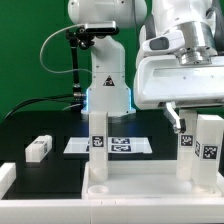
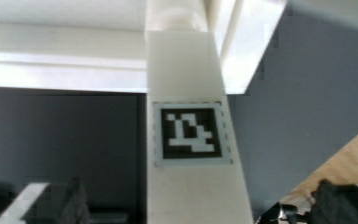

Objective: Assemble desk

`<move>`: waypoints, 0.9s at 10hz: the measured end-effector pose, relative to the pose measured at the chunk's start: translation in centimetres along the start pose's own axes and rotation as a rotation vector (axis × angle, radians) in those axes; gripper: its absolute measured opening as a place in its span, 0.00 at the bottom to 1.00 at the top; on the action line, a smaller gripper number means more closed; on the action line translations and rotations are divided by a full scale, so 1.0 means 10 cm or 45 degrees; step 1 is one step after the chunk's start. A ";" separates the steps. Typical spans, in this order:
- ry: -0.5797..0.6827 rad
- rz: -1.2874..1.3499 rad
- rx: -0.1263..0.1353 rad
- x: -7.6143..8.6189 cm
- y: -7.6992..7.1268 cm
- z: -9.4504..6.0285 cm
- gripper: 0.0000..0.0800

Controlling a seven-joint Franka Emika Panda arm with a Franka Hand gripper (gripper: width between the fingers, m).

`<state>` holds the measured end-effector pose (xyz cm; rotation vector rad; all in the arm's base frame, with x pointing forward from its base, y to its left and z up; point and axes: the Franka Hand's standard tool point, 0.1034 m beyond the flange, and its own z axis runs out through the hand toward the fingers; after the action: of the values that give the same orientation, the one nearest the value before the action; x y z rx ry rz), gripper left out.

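Note:
The white desk panel (image 1: 135, 185) lies at the front with legs standing up on it: one on the exterior view's left (image 1: 98, 142) and two on its right (image 1: 186, 148) (image 1: 208, 145). A fourth leg (image 1: 38, 148) lies loose on the black table at the left. My gripper (image 1: 182, 120) hangs right above the right-hand legs. In the wrist view a tagged leg (image 2: 194, 130) runs between the open fingers (image 2: 48, 202) of my gripper (image 2: 179, 208), with a gap on both sides. The panel (image 2: 78, 50) shows behind it.
The marker board (image 1: 120, 146) lies on the table in front of the arm's base (image 1: 108, 90). A white block edge (image 1: 6, 176) sits at the front left. A green wall stands behind.

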<state>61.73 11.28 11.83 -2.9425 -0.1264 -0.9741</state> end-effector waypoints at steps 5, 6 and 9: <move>-0.001 -0.003 0.000 -0.01 0.00 0.00 0.81; -0.002 -0.005 0.002 0.00 -0.01 0.00 0.81; -0.068 0.000 0.035 0.23 -0.15 -0.10 0.81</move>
<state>62.84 12.88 14.01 -2.9447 -0.1402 -0.8868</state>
